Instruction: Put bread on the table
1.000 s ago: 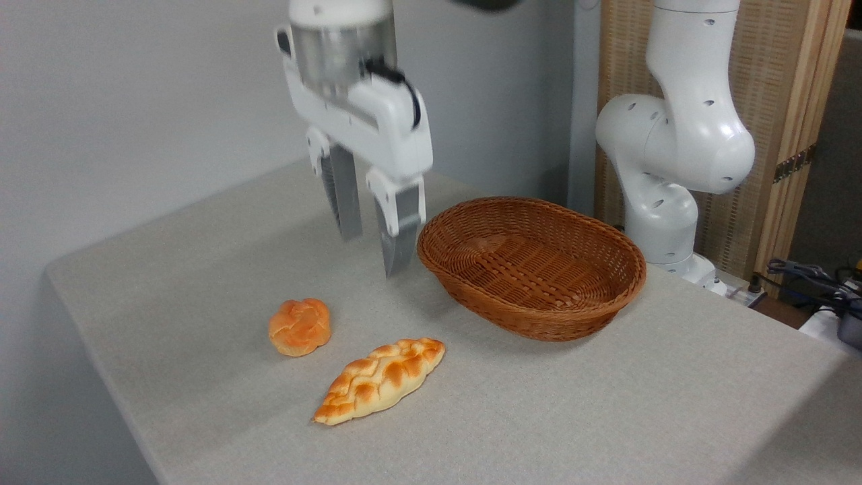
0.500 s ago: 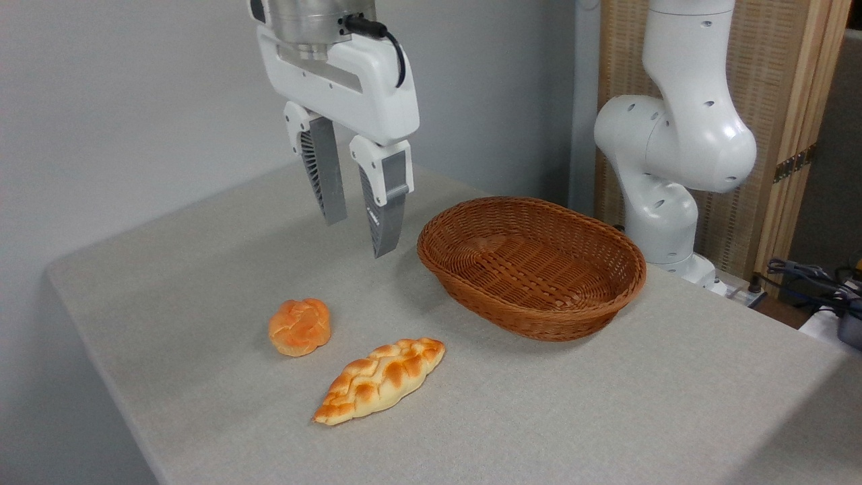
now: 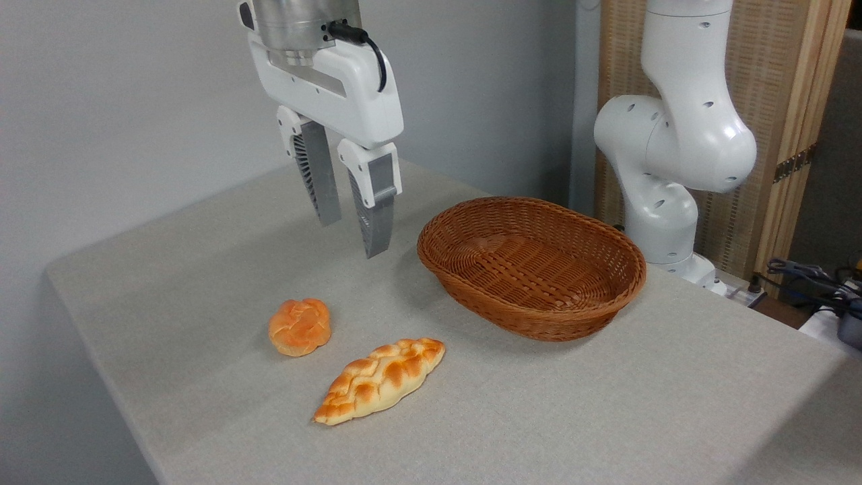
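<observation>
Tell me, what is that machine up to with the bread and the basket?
A white robot arm's gripper hangs open and empty in the air, above the table and left of the wicker basket. The braided bread lies flat on the cloth, with a small round bun beside it. The basket holds nothing. Nothing is being gripped, and the loaf looks set down.

A robot lab — a white arm [image 3: 673, 135] bolted beside a cloth-covered table [image 3: 606, 404], loose cables [image 3: 808, 276] at the edge.
</observation>
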